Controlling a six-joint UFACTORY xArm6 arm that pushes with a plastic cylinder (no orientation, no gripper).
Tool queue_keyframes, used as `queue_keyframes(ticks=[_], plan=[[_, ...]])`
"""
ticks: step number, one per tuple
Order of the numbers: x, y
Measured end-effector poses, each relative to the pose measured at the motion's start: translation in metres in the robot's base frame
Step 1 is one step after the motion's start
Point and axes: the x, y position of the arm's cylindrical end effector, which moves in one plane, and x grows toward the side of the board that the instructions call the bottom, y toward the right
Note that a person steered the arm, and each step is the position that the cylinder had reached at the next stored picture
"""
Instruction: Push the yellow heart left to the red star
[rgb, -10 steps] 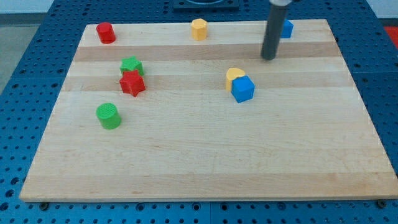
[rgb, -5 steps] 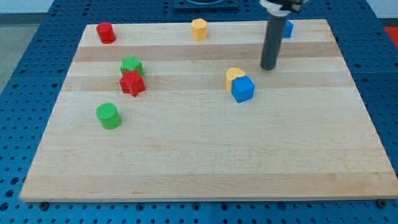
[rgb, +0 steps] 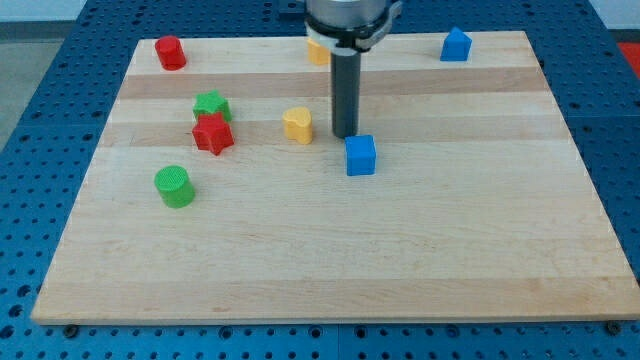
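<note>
Rod hides part of yellow block (rgb: 318, 50) — my tip (rgb: 345, 135) between yellow heart (rgb: 297, 125) and blue cube (rgb: 361, 155).

Your board (rgb: 330, 250): pale wood, planked in strips, visible grain, smooth matt finish. Surrounding base (rgb: 40, 150): blue, perforated, dull sheen, likely metal. Your rod, down to the tip (rgb: 345, 135): dark, smooth, slightly satin. Yellow heart (rgb: 297, 125), red star (rgb: 212, 133), blue cube (rgb: 361, 155): solid-coloured plastic look, matt, faint highlights.
</note>
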Motion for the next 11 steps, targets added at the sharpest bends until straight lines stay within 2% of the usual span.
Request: queue_keyframes(ticks=[1,2,3,4,6,7,8,9,11], plan=[[-0.012,-0.027],[0.013,-0.068],[0.053,-0.078],[0.056,-0.074],[0.012,-0.049],[0.012,-0.073],[0.061,-0.115],[0.078,-0.122],[0.026,-0.09]])
